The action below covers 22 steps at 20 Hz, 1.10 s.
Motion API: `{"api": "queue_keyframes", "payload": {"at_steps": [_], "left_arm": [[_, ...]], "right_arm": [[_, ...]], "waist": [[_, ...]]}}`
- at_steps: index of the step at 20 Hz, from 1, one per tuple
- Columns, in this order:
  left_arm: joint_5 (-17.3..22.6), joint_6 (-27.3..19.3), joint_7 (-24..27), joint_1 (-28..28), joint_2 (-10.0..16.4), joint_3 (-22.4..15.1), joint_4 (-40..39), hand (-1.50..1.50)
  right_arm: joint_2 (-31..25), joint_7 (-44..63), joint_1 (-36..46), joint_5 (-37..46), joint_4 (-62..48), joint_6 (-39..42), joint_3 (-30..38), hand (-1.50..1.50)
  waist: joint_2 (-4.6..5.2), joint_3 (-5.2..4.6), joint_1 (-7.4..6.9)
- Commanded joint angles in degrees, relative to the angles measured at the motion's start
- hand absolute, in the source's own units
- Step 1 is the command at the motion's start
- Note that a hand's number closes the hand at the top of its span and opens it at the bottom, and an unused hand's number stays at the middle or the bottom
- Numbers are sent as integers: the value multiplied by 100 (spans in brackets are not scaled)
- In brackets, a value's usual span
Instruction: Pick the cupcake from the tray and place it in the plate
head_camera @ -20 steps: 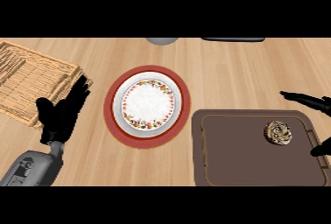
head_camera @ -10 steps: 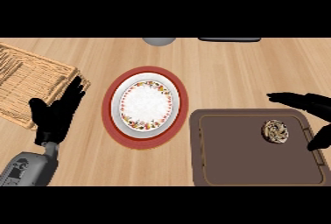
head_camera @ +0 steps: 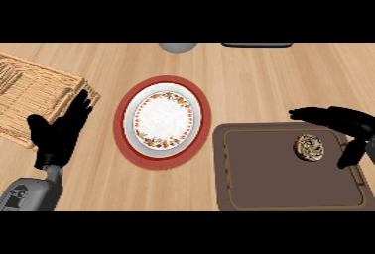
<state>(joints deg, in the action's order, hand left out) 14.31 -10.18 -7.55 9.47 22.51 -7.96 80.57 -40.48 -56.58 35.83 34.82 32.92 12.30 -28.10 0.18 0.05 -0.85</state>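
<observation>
Head view: wicker rack [head_camera: 36, 92] far left on wooden surface [head_camera: 256, 74]. Left hand [head_camera: 60, 133] just beside rack's right edge, fingers straight, apart, pointing up. Red-rimmed plate [head_camera: 162, 120] in middle. Brown tray [head_camera: 282, 183] at right; cupcake [head_camera: 310, 147] lying in its upper right part. Right hand [head_camera: 343, 120] at tray's right edge, fingers above cupcake, thumb below-right, spread apart, not touching cupcake.

The cupcake [head_camera: 310, 148] sits on the brown tray [head_camera: 271, 178] at lower right, with the right hand [head_camera: 341, 119] just beside it, fingers spread. The plate [head_camera: 133, 121] lies centre; the left hand [head_camera: 60, 133] rests straight-fingered at lower left.
</observation>
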Motion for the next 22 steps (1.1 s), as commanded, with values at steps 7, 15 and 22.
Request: {"api": "queue_keyframes", "payload": {"at_steps": [7, 15, 22], "left_arm": [[-213, 354, 343, 61, -258, 305, -481, 0], [-289, 484, 56, -213, -200, 420, 127, 0], [-467, 306, -19, -57, -510, 387, -47, 0]], "right_arm": [[610, -398, 157, 631, -732, -305, 214, -150], [918, -466, 240, 1344, -1243, -768, 66, -150], [896, -737, -46, 1443, -486, -524, -40, 150]], "waist": [[1, -3, 30], [15, 3, -56], [-9, -2, 40]]}}
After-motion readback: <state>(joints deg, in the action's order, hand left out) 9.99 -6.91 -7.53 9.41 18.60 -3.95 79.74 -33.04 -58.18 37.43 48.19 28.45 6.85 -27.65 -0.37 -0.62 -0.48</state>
